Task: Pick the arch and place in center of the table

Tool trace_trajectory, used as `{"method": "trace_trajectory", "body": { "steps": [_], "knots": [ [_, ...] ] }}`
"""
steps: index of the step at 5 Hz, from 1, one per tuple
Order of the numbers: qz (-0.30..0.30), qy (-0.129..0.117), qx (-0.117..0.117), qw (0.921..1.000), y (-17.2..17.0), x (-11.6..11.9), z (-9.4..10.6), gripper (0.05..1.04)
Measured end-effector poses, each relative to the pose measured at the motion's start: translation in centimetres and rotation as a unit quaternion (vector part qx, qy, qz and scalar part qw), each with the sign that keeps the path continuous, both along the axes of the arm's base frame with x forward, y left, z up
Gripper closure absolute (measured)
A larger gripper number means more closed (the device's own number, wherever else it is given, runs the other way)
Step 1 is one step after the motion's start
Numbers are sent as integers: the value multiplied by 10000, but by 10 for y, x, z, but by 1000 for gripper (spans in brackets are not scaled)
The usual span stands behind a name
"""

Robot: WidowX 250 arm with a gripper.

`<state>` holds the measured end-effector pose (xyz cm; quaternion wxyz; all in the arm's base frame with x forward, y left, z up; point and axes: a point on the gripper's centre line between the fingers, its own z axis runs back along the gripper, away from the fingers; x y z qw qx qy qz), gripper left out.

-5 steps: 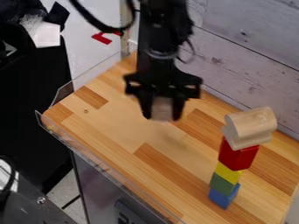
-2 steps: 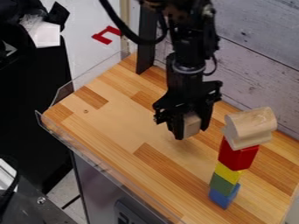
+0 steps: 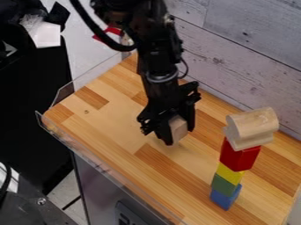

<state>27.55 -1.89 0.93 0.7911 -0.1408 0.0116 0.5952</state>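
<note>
Gripper (image 3: pixel 180 135) w/ wood blk (image 3: pixel 178 128) over tbl (image 3: pixel 117 132)

Tower (image 3: pixel 240 154) blks: red, yel, grn, blue bottom.

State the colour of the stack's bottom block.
The bottom block is blue, clearest in the camera view.

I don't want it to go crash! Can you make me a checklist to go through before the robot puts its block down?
1. Hand has the block between its fingers: ok.
2. Block is over about the middle of the table: ok, it looks like it.
3. Block is touching the table: cannot tell.
4. Block is an arch: cannot tell, the hand hides part of it.
5. Tower is standing: ok.
6. Gap between hand and tower: ok.
</note>
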Motion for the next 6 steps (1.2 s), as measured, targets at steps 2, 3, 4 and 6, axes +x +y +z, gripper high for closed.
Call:
{"method": "trace_trajectory", "body": {
  "steps": [2,3,4,6],
  "knots": [
    [-519,274,968,9936,20,7,-16,486],
    [-469,361,1121,9919,21,7,-27,486],
    [-20,404,1031,9938,20,9,-35,486],
    [1141,339,731,9902,15,9,-37,486]
  ]
}}
